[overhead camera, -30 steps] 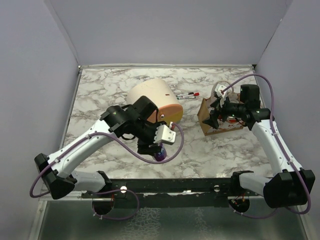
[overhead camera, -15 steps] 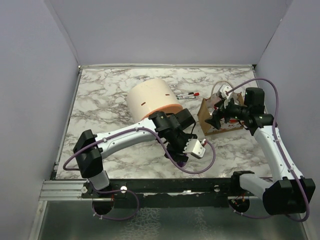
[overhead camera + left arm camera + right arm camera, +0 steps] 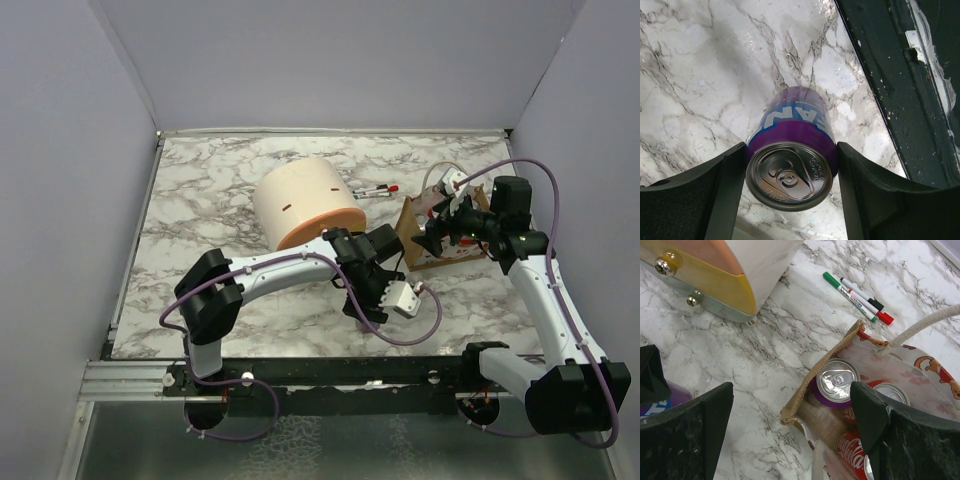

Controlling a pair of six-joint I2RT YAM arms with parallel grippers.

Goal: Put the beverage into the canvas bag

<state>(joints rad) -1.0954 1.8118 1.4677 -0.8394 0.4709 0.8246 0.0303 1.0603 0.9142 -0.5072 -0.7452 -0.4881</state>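
Note:
My left gripper [image 3: 790, 172] is shut on a purple beverage can [image 3: 790, 150], seen from its silver top and held just above the marble table; in the top view the left gripper [image 3: 372, 300] is a little left of and nearer than the bag. The canvas bag [image 3: 440, 248] stands at the right with its mouth open. In the right wrist view the bag's tan rim [image 3: 829, 365] shows, with a purple can [image 3: 837, 381] and red cola cans [image 3: 855, 452] inside. My right gripper [image 3: 790, 432] is open wide and straddles the bag's left rim, one finger [image 3: 890, 430] over the cans.
A large cream-and-orange cylinder [image 3: 300, 205] lies left of the bag, close behind my left arm. Three markers [image 3: 375, 190] lie beside it, also in the right wrist view [image 3: 860, 297]. The black rail [image 3: 900, 90] runs along the table's near edge.
My left arm has swung right with the purple can, from the table's middle towards the bag. The right gripper has shifted only slightly at the bag.

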